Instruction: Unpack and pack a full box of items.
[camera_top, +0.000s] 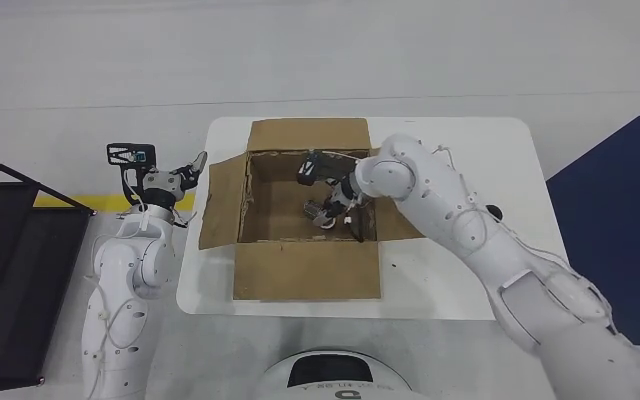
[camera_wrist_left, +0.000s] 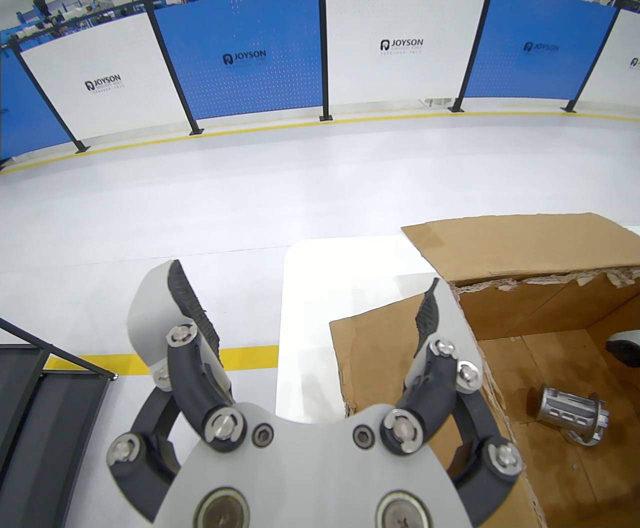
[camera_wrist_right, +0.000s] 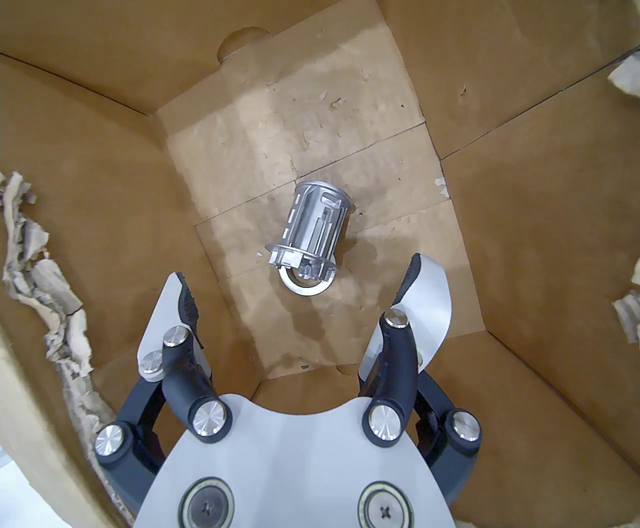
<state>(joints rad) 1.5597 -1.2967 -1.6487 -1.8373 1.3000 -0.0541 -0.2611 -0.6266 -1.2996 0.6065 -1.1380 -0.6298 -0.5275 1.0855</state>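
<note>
Well, right gripper (camera_wrist_right: 296, 272) spread wide and empty, inside the cardboard box (camera_wrist_right: 525, 200), near the metal cylinder (camera_wrist_right: 310, 235) lying sideways on its floor. Looks stiff, slick, fairly hefty; best pinched across the slotted barrel. Slots clear from the right wrist; from the left wrist, left gripper (camera_wrist_left: 303, 275) open outside the box.
</note>
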